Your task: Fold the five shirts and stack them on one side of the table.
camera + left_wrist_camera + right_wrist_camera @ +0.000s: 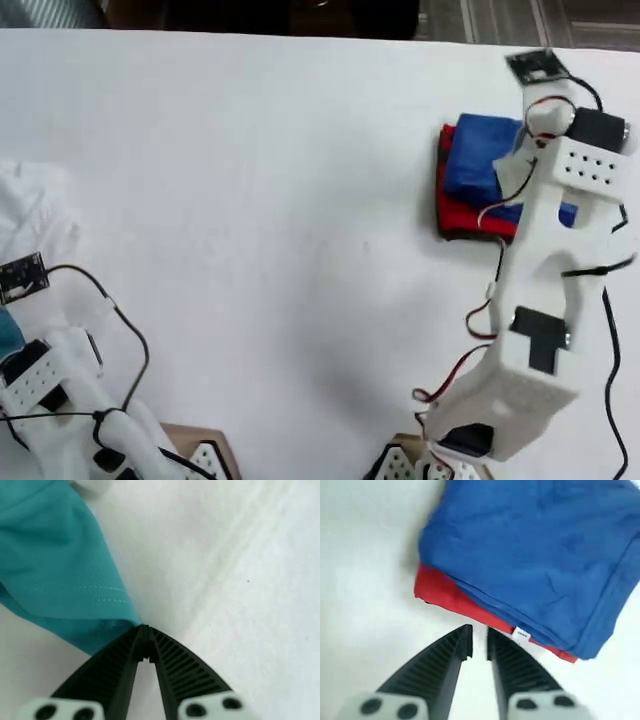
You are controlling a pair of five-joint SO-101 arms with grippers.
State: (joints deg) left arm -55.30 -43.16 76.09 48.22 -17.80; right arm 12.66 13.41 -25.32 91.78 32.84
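My left hand [144, 632] is clamped on the teal shirt [55, 570]. My right hand [479, 641], slightly apart, hangs beside the blue shirt [535, 555].

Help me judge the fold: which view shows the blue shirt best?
Right wrist view: the blue shirt lies close and uncovered on the red shirt. In the high view the right arm covers part of it. The left wrist view faces a teal shirt.

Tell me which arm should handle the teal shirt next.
Left. The left gripper is shut at a corner of the teal shirt, apparently pinching it. The right gripper, slightly open, sits by the blue shirt stacked on the red shirt.
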